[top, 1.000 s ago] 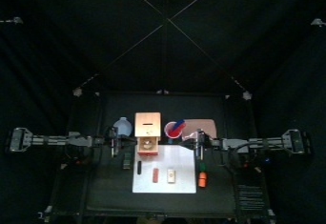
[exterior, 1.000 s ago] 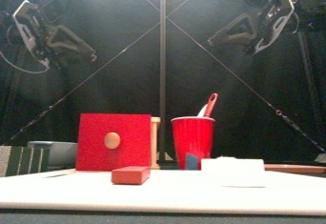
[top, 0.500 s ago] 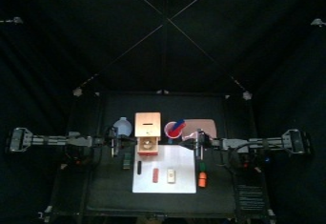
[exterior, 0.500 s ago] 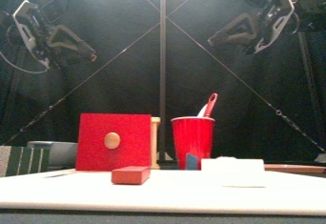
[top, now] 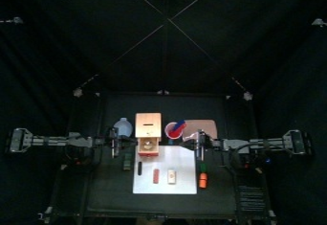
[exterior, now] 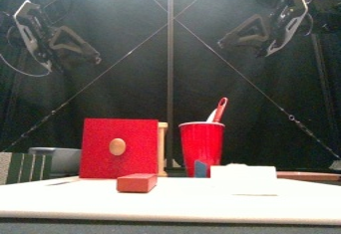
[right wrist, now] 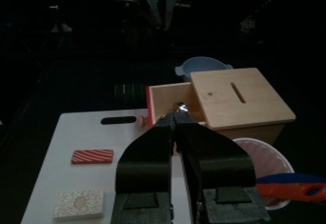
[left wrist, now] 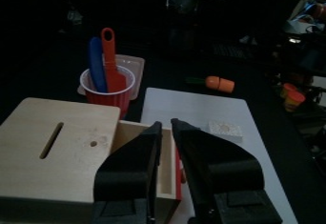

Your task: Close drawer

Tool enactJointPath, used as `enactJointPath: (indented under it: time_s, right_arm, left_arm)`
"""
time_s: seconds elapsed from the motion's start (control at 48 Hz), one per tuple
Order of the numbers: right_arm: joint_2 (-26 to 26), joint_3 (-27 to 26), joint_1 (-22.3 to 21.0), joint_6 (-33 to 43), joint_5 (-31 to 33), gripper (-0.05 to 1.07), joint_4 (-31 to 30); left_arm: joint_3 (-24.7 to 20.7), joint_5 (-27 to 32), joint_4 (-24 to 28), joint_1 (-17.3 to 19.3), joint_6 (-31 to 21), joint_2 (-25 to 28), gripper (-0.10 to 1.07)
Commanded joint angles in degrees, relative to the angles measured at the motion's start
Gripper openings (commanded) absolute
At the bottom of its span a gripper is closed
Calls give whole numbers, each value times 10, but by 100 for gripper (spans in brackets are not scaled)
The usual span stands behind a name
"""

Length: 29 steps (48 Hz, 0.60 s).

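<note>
The pale wooden box (top: 147, 125) stands at the table's middle, and its drawer (top: 149, 146) is pulled out toward the front. The drawer's red front with a round knob (exterior: 120, 148) faces the front view. It also shows in the right wrist view (right wrist: 167, 101) and, with its darker inside, in the left wrist view (left wrist: 165, 167). My left gripper (top: 125, 147) hangs high to the drawer's left, jaws partly open and empty. My right gripper (top: 200, 147) hangs high to its right, jaws together and empty. Neither touches the box.
A white mat (top: 169, 174) lies in front of the box with a red block (exterior: 136, 182) and a white block (exterior: 246, 179) on it and an orange piece (top: 202, 180) just to its right. A red cup (exterior: 202, 144) with utensils stands right of the box beside a pinkish board (top: 202, 126).
</note>
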Motion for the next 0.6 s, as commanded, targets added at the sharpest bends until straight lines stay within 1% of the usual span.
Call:
enactJointPath:
  time_s: [0.0,0.083,0.458,0.5,0.583]
  right_arm:
    - [-4,-4,2,3,-3,37,2]
    - [-4,-1,2,4,-3,37,2]
    - [-4,-1,2,2,-2,37,1]
    - [4,5,10,0,-4,37,-3]
    - [20,17,11,0,-4,37,-4]
  left_arm:
    - [-10,-4,1,-4,-3,1,61]
    - [-9,-3,-1,-8,-3,1,61]
    - [-10,-3,1,-4,0,0,61]
    - [-5,-4,2,-4,0,1,60]
    - [-4,-4,2,-4,0,1,59]
